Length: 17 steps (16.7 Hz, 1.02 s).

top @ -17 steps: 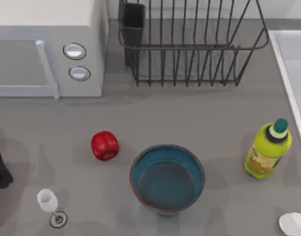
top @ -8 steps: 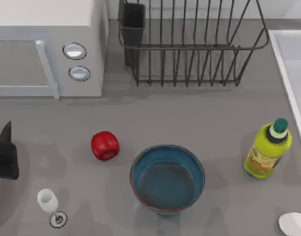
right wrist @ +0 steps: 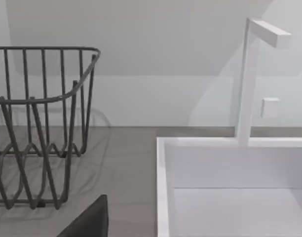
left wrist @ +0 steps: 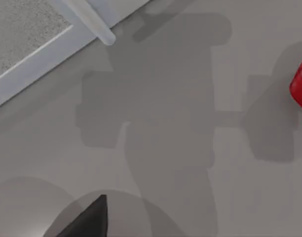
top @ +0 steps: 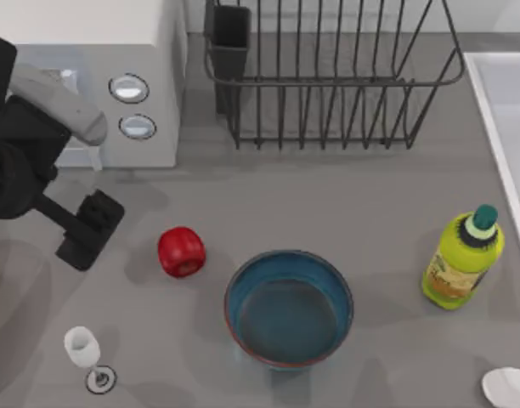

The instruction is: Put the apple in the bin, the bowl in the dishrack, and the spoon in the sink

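Grey matte counter point(top: 345, 204) carries everything. At its near edge, by the right corner, lies the small pale white spoon point(top: 508, 388), partly cut off; towards the near left corner stands a small white stemmed glass point(top: 83, 348). Just behind, near the middle of the near edge, sits the large round bowl point(top: 289, 308), teal-blue inside with a reddish-brown rim, upright. Close to the bowl's left, apart from it, rests the small glossy red apple point(top: 181, 252), whose edge also shows in the left wrist view point(left wrist: 301, 89). A yellow-green bottle with a dark green cap point(top: 462, 259) stands near the right edge, just beside the white raised-rim sink point(top: 498, 127), which runs along that edge; the right wrist view shows the sink point(right wrist: 166, 163) with a white tap.

My left gripper point(top: 88, 228) hangs over the counter left of the apple, not touching it; I cannot tell how far its fingers are parted. Along the far edge stand a white microwave with two round knobs point(top: 149, 51) at the left and the big black wire dishrack point(top: 328, 85) in the middle, also seen in the right wrist view point(right wrist: 42, 128).
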Each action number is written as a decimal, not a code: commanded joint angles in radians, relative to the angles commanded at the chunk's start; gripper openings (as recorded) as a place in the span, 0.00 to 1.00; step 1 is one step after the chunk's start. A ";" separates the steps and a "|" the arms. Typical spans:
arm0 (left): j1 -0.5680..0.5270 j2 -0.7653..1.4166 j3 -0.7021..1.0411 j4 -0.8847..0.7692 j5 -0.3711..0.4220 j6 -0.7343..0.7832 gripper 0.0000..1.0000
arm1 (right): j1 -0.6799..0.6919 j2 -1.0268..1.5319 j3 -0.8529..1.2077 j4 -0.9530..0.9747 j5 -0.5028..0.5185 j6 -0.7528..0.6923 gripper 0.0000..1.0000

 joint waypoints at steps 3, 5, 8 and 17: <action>-0.079 0.309 0.227 -0.160 -0.007 0.083 1.00 | 0.000 0.000 0.000 0.000 0.000 0.000 1.00; -0.125 0.488 0.361 -0.251 -0.011 0.131 1.00 | 0.000 0.000 0.000 0.000 0.000 0.000 1.00; -0.184 0.697 0.529 -0.363 -0.015 0.192 1.00 | 0.000 0.000 0.000 0.000 0.000 0.000 1.00; -0.232 0.856 0.669 -0.455 -0.018 0.243 1.00 | 0.000 0.000 0.000 0.000 0.000 0.000 1.00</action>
